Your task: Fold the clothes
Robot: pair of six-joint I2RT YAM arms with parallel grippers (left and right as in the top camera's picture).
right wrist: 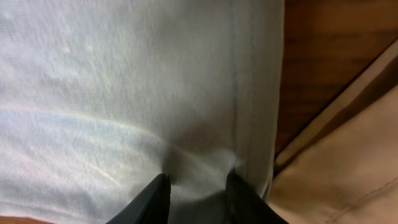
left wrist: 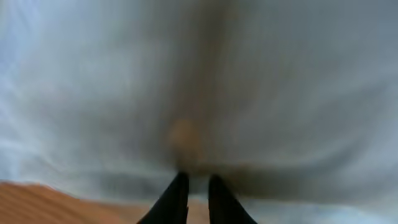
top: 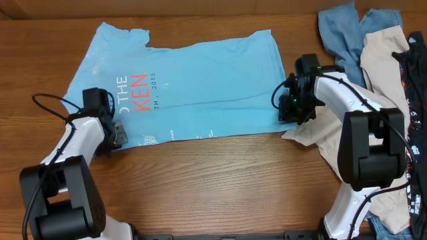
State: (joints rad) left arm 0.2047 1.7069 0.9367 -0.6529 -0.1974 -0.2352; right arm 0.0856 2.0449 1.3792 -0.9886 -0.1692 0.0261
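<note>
The light sky-blue T-shirt (top: 200,87) lies spread flat on the wooden table (top: 220,187), its white and red lettering near the left end. My left gripper (top: 119,137) is at the shirt's front left corner. In the left wrist view its fingers (left wrist: 198,180) are slightly apart over blurred pale cloth (left wrist: 249,74). My right gripper (top: 283,107) is at the shirt's right hem. In the right wrist view its fingers (right wrist: 198,180) stand apart on puckered shirt fabric (right wrist: 112,93) beside the stitched hem.
Loose garments are piled at the right: a dusty blue one (top: 340,33), a beige one (top: 383,60) that reaches under the right arm (right wrist: 348,168), and a black one (top: 413,67) at the table's right edge.
</note>
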